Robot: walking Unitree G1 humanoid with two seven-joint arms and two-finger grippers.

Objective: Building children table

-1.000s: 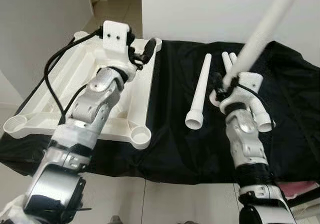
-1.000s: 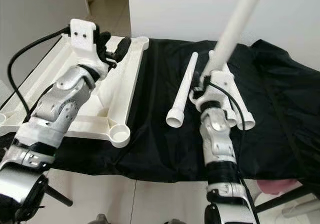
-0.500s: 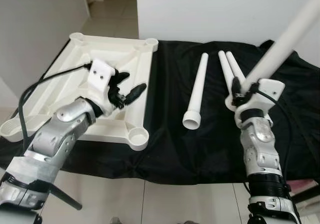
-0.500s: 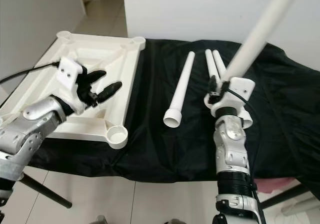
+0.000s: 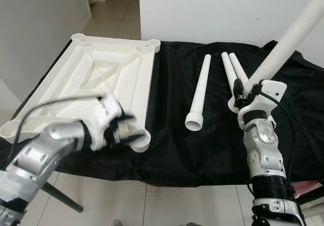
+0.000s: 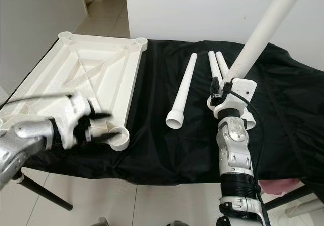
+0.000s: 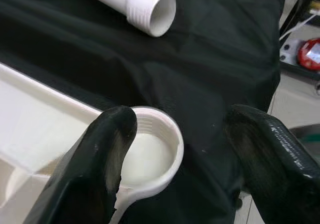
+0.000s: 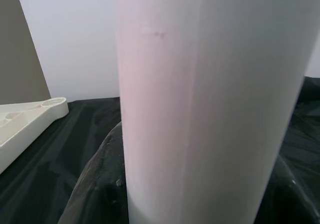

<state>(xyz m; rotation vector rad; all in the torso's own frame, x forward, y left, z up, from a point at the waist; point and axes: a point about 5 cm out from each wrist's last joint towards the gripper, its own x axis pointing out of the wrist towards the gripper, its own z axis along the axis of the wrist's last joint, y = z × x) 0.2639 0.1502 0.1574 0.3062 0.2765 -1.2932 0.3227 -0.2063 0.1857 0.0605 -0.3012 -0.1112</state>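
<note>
Reaching in from the lower left, the left arm is bent at the elbow and blurred, so that its left gripper (image 5: 124, 130) sits low over the near right corner of the white table top (image 5: 96, 79), which lies upside down on the black cloth (image 5: 172, 145) with its ribs facing up. In the left wrist view the two black fingers (image 7: 100, 164) stand well apart, one over the rim of the round corner socket (image 7: 155, 149) and the other out over the cloth, with nothing held between them. The right arm rises almost straight up from the lower right, forearm vertical and wrist cocked, and the right gripper (image 5: 243, 92) is clamped on the thick end of a white table leg (image 5: 296, 36) that slants up and away to the right, out past the top edge of the head views. In the right wrist view that leg runs close before the camera, with a dark finger either side of its base. Three more legs lie on the cloth: a loose leg (image 5: 198, 94) between the table top and the right arm, its wide threaded open end toward the robot, and a pair of legs (image 5: 232, 66) side by side just behind the right gripper. Beyond the cloth are a white wall (image 5: 212, 8) and, at the left, a tiled floor (image 5: 114, 13).
</note>
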